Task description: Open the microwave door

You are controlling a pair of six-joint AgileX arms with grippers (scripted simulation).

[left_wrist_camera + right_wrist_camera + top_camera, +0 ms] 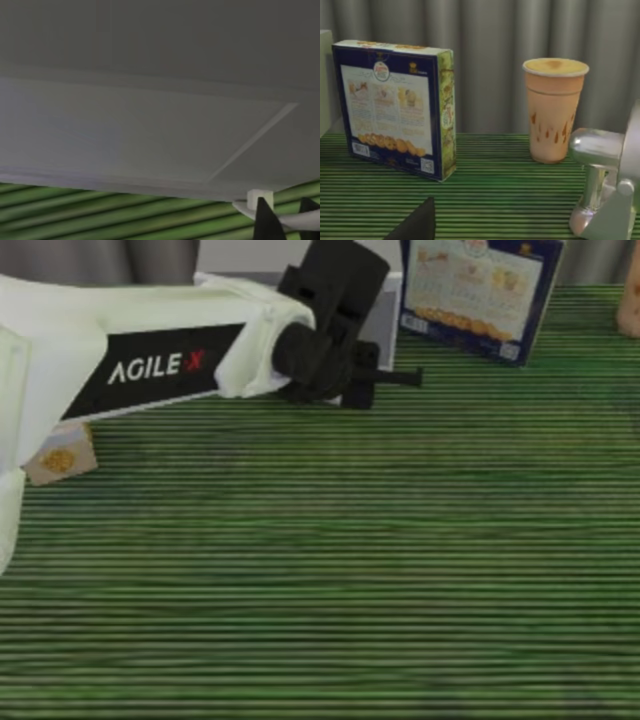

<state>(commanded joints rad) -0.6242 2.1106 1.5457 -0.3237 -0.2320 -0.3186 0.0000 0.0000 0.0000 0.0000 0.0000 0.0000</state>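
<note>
The near table [320, 580] was bare green mat. My left arm [150, 350] reached over it from the left toward the far edge, with the left gripper [385, 380] at the front of the microwave [385, 315]. From above, that box was mostly hidden under the arm. In the left wrist view the door [150, 125] filled nearly the whole frame as a flat grey panel, and it looked closed. Its pale handle [260, 196] sat at one edge, right at the left gripper [286, 220]. I could not tell whether that gripper was clamped on the bar or only around it.

The door was probably rigid and light and would swing on a hinge, so the pull should follow an arc. The smooth bar could slip, so its middle seemed the best hold.

Further right stood a blue carton [480, 290] and beyond it a cup [554, 110], both apart from the microwave. The right gripper [415, 225] was parked outside the top view. I could not tell its state either.
</note>
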